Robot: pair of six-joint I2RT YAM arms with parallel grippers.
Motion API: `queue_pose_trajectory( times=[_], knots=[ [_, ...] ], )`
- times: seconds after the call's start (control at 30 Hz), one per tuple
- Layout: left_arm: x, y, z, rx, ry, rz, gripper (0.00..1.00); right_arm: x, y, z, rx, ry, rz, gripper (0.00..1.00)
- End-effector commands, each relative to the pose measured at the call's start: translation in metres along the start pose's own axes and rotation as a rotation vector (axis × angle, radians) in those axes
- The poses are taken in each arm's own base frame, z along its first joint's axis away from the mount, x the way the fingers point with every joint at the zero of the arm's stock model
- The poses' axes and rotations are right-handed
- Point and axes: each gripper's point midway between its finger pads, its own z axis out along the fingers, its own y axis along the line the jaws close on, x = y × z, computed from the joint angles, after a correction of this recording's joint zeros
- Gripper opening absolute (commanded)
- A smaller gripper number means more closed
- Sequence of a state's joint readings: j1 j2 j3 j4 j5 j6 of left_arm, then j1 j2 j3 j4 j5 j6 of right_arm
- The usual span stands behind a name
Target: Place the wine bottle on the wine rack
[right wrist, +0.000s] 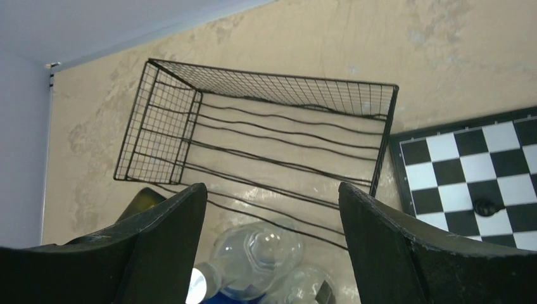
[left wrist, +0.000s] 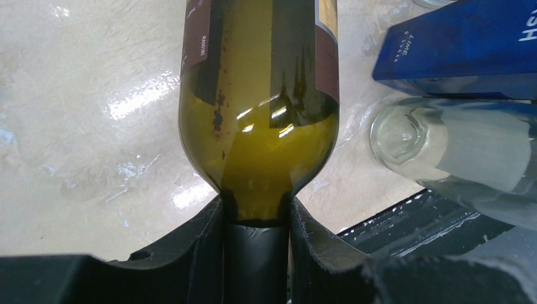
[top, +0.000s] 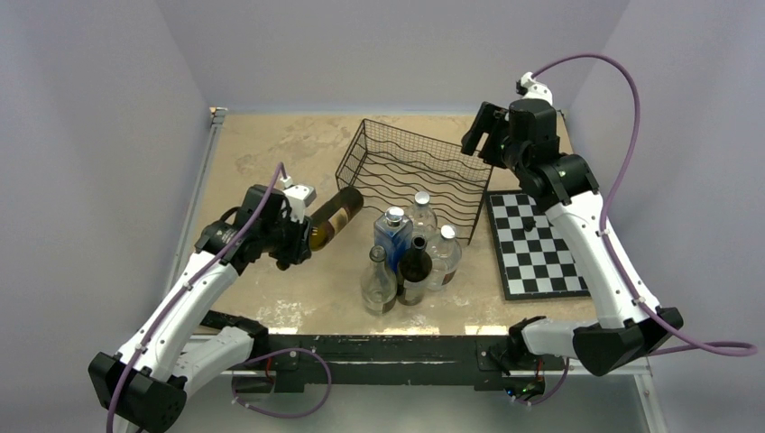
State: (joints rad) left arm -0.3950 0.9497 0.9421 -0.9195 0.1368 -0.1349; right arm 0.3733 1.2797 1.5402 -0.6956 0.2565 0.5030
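1. Left gripper (left wrist: 256,218): my jaws are clamped nearly closed on the neck of the wine bottle (left wrist: 259,126), with both pads touching the neck.
2. The wine bottle lies roughly level with its base toward the wine rack (top: 410,171). It is just beside the rack's left end, not in it.
3. Right gripper (right wrist: 272,190): my jaws are spread wide, holding and touching nothing, up over the rack's right end.

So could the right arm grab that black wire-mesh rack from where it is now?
Probably yes. The right gripper hangs open high above the black wire-mesh rack, at its right end, with nothing between them; the upright bottles stand on its near side, out of the way.
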Motion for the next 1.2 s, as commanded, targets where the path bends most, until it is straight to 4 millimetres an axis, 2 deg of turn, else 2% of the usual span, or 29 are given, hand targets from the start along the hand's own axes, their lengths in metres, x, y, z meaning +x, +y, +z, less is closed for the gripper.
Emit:
queue_pose_trajectory(
  times=[0.0,0.13,0.3,0.43,0.63,0.8,0.97,1.17],
  knots=[
    [-0.051,-0.012,0.008,0.064,-0.219,0.003,0.00,0.021,-0.010,-0.009,0.022,0.119,0.115,0.79],
    [-0.054,-0.006,0.023,0.040,-0.239,-0.012,0.00,0.033,-0.018,-0.005,0.070,0.168,0.117,0.79],
    [-0.067,-0.004,0.034,0.034,-0.282,-0.027,0.00,0.037,-0.021,-0.004,0.076,0.175,0.114,0.79],
    [-0.074,-0.006,0.044,0.054,-0.326,-0.034,0.00,0.036,-0.020,-0.002,0.068,0.173,0.114,0.79],
    [-0.087,-0.010,0.047,0.084,-0.446,-0.052,0.00,0.031,-0.016,0.002,0.054,0.181,0.104,0.79],
    [-0.086,0.007,0.063,0.009,-0.512,-0.093,0.00,0.033,-0.016,0.004,0.049,0.175,0.125,0.79],
    [-0.108,0.014,0.071,-0.055,-0.654,-0.090,0.00,0.033,-0.014,0.004,0.019,0.160,0.157,0.79],
    [-0.123,0.015,0.097,-0.115,-0.674,-0.062,0.00,0.023,-0.012,0.001,0.002,0.134,0.146,0.79]
  ],
)
